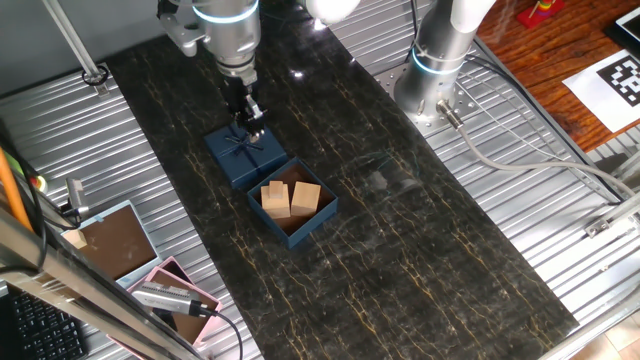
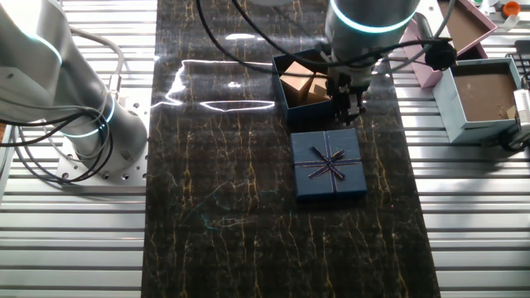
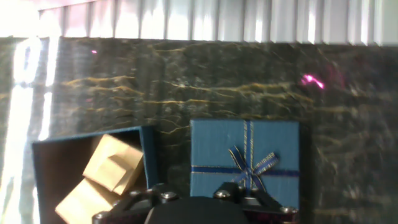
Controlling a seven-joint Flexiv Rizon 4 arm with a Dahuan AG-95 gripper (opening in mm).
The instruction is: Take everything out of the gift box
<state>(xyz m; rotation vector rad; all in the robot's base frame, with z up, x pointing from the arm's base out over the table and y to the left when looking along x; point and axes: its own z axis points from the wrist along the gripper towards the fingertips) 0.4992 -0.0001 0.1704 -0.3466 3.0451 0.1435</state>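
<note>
The gift box (image 1: 322, 214) is a small navy box with a brown inside, standing on the dark mat. Two tan wooden blocks (image 1: 275, 197) (image 1: 306, 196) lie in it side by side. The box also shows in the other fixed view (image 2: 282, 93) and at the lower left of the hand view (image 3: 43, 168), with its blocks (image 3: 114, 163) (image 3: 84, 202). My gripper (image 1: 251, 127) hangs well above the navy lid with a bow (image 1: 245, 153), beside the box. Its fingers stand about half open and hold nothing. The hand view shows only the gripper's body, not its fingertips.
The lid (image 2: 329, 164) lies flat a small gap away from the box's side. A pink-rimmed tray (image 1: 170, 290) and a pale box with a brown inside (image 1: 110, 240) stand off the mat at one end. A second arm's base (image 1: 432, 80) stands beside the mat.
</note>
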